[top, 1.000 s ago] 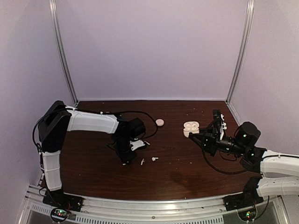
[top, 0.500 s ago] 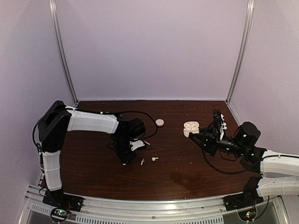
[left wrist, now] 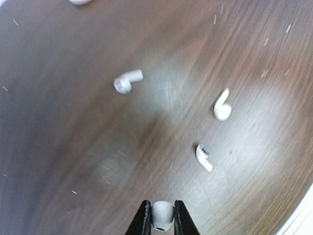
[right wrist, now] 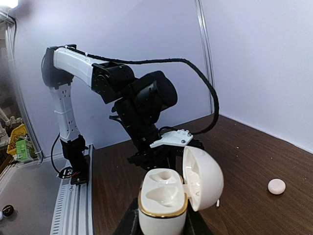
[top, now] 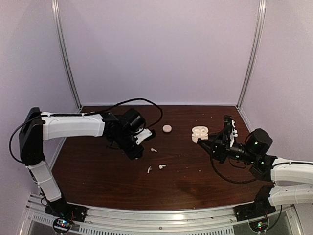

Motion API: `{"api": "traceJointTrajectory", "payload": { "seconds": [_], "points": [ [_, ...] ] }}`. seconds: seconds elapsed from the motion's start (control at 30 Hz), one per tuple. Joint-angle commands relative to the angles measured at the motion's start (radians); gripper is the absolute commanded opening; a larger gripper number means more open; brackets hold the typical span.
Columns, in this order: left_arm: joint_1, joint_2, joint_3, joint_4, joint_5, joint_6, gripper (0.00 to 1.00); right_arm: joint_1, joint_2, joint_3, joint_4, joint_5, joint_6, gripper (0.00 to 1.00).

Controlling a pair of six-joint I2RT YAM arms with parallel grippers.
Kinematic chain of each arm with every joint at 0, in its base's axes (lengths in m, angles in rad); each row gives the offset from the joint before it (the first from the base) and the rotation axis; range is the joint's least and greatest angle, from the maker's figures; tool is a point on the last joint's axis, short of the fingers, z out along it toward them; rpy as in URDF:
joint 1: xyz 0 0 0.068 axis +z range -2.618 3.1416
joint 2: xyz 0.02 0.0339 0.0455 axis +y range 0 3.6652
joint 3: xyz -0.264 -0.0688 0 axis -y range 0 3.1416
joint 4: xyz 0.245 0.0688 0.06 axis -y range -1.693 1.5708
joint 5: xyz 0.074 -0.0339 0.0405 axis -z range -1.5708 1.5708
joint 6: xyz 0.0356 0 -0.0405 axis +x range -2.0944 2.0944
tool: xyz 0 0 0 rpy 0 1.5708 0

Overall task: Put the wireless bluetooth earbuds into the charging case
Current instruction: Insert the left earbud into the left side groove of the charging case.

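Note:
My left gripper (left wrist: 162,218) is shut on a whitish earbud (left wrist: 162,214) and hangs above the table (top: 98,171); in the top view this gripper (top: 136,154) is left of centre. Below it three more whitish stemmed earbuds lie loose: one (left wrist: 128,81), a second (left wrist: 222,105) and a third (left wrist: 204,156). My right gripper (right wrist: 161,224) is shut on the white charging case (right wrist: 164,198), held upright with its lid (right wrist: 204,178) open and both wells empty. In the top view the case (top: 199,132) is right of centre.
A small round pinkish object (top: 167,128) lies at mid-table towards the back, also seen in the right wrist view as a pale disc (right wrist: 276,186). The left arm's black cable (top: 142,102) loops above the table. Metal posts and lilac walls enclose the table.
My left gripper closed on an earbud at the table near the loose ones, then rose and drew back with it. The right arm and case stayed still.

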Motion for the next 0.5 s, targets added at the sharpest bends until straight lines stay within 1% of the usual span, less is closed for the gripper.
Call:
{"api": "traceJointTrajectory", "payload": {
  "seconds": [0.0, 0.23, 0.37, 0.47],
  "points": [
    [0.009, -0.136, -0.042, 0.231, -0.008, -0.016, 0.13, 0.013, 0.048, -0.005, 0.157, -0.011, -0.058, 0.00],
    [0.001, -0.354, -0.139, 0.562, 0.069, 0.003, 0.12, 0.054, 0.185, 0.001, 0.411, -0.003, -0.171, 0.00],
    [-0.021, -0.447, -0.206, 0.750, 0.106, 0.022, 0.13, 0.076, 0.222, 0.031, 0.425, 0.033, -0.288, 0.00],
    [-0.039, -0.494, -0.245, 0.841, 0.117, 0.032, 0.13, 0.088, 0.232, 0.033, 0.461, 0.091, -0.323, 0.00]
  ]
}}
